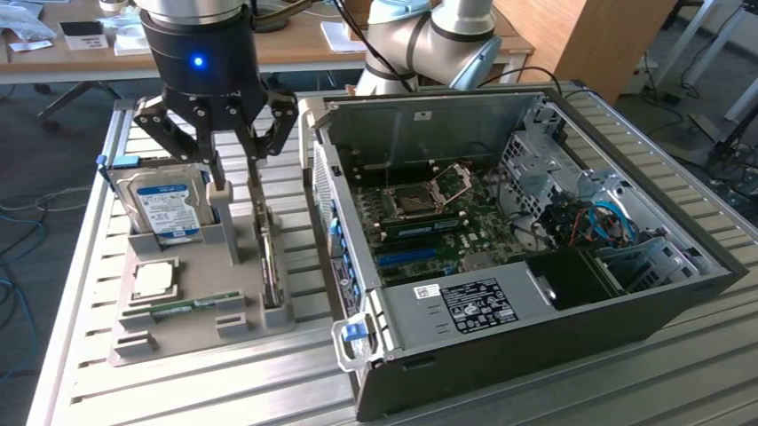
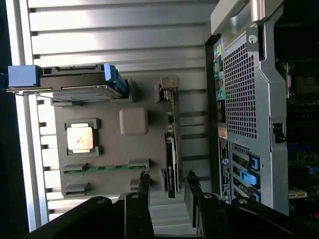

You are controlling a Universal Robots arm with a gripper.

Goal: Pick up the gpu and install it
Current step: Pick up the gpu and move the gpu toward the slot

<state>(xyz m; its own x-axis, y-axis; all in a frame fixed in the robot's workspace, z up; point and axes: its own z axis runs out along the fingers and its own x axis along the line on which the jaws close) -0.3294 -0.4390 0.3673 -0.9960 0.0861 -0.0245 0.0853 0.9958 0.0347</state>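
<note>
The gpu (image 1: pixel 270 262) stands on its edge in a slot of the grey holder tray (image 1: pixel 237 297), beside the open computer case (image 1: pixel 509 240). In the wrist view the gpu (image 2: pixel 171 149) shows as a thin dark card with a metal bracket at its far end. My gripper (image 1: pixel 237 188) hangs just above the card's near end. Its fingers (image 2: pixel 144 188) sit on either side of the card's near end with a gap between, so the gripper (image 2: pixel 168 189) is open and holds nothing. The motherboard (image 1: pixel 438 226) lies exposed inside the case.
On the tray stand a blue-labelled hard drive (image 1: pixel 166 209), a CPU (image 1: pixel 154 280) and a RAM stick (image 1: pixel 190 306). The case's side wall (image 1: pixel 343 231) rises close beside the tray. The ribbed metal table (image 1: pixel 213 382) stretches in front. A desk and a second arm (image 1: pixel 427 40) are behind.
</note>
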